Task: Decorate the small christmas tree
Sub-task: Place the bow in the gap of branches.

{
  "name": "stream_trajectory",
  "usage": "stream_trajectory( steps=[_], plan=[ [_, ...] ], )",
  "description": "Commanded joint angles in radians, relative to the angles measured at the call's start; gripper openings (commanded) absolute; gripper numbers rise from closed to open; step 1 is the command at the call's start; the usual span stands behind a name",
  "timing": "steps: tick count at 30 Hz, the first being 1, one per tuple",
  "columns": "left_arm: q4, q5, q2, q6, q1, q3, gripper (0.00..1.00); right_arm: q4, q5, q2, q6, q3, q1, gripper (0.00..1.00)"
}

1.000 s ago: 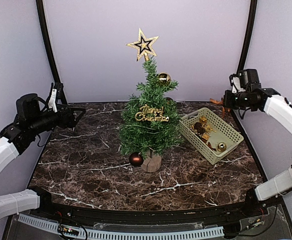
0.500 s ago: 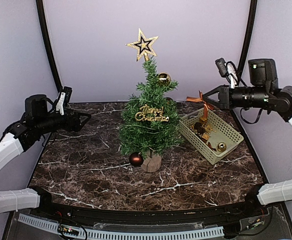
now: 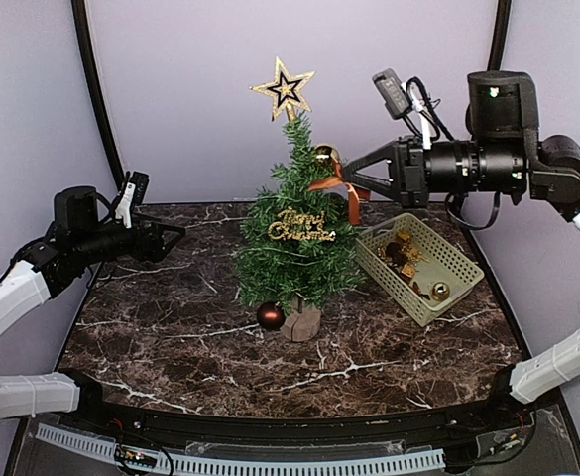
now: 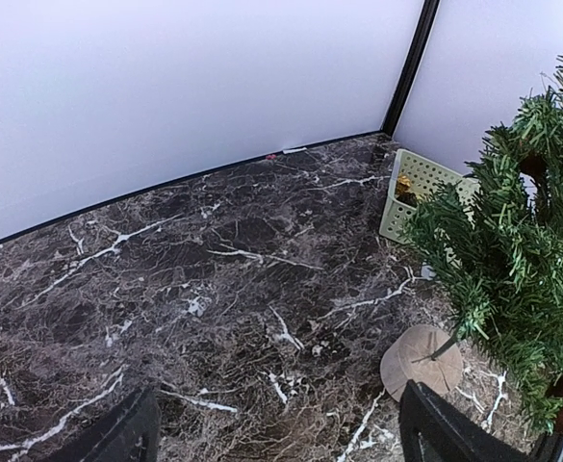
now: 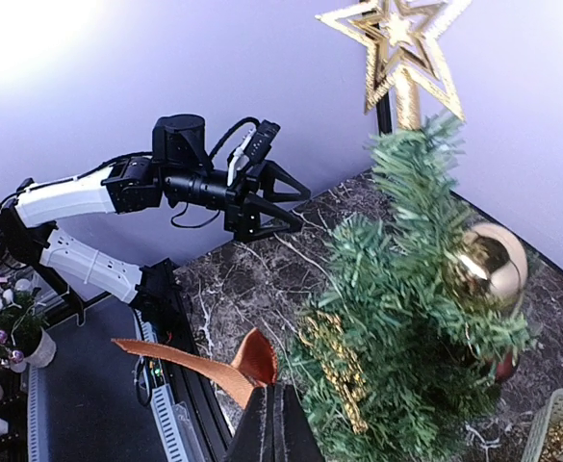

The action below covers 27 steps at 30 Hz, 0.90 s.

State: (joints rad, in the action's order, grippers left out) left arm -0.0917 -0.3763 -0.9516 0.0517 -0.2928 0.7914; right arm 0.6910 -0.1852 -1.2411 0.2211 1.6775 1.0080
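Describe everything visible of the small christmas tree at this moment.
The small christmas tree is a dark-green artificial fir with bristly branches, upright on a round pale wooden stump near the middle of the marble table. A glittery gold star tops it; a gold ball hangs near the top, a gold Merry Christmas sign at mid-height, a dark red ball low beside the stump. The right gripper, shut on an orange ribbon, holds it by the upper branches; whether they touch is unclear.

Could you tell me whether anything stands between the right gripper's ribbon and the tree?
Nothing visible does. The right gripper, shut on the orange ribbon, holds it beside the upper branches of the tree, near the gold bauble.
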Motion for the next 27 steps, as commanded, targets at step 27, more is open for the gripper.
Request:
stream_trajectory(
  steps=[27],
  plan=[
    [-0.001, 0.014, 0.074, 0.017, -0.003, -0.023, 0.88, 0.115, 0.838, -0.507, -0.027, 0.526, 0.233, 0.00]
  ],
)
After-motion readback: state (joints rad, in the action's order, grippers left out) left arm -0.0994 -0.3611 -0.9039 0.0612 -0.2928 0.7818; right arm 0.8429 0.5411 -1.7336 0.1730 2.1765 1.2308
